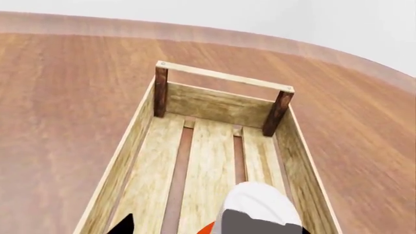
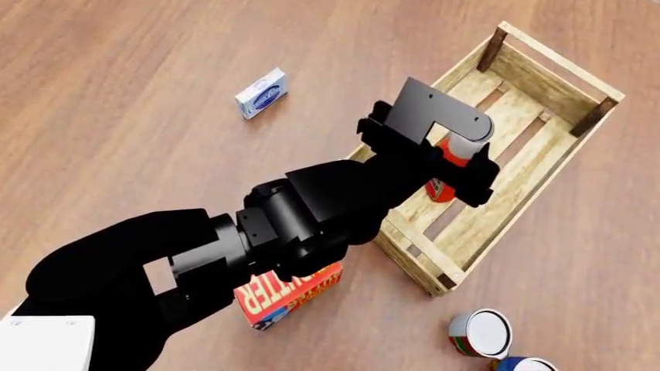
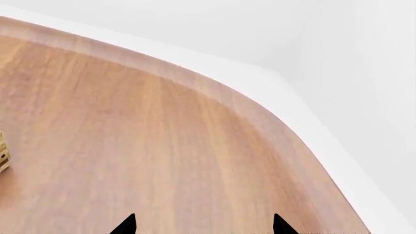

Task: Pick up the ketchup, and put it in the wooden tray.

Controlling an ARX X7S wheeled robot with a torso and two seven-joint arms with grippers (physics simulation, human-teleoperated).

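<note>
**Ketchup within the crate's outline, claw open around it**

Ketchup (image 2: 450, 158) was between your left claw's open fingers, near its white cap, with its red body inside the outline of the wooden tray (image 2: 521, 166). From the head camera I could not tell whether its base touched the slats or sat just above them. The left wrist camera showed the cap (image 1: 256, 200) low in the frame, above the slatted floor and roughly midway between the long walls.

To finish well, you needed to be sure the base was on the slats, then draw the open claw away without knocking the bottle. A knock would likely have let it tip against the near wall.

Your right claw (image 3: 202, 229) showed only two dark fingertips set wide apart above bare floor, holding nothing.

Around you, the butter box (image 2: 289, 292) lay partly under the left forearm, a small blue-and-white box (image 2: 261, 93) sat well apart, and two cans (image 2: 480, 333) stood near the tray's corner. None blocked the claw's way out; the tray's corner posts (image 2: 493, 48) were the only other things to mind when pulling back.
</note>
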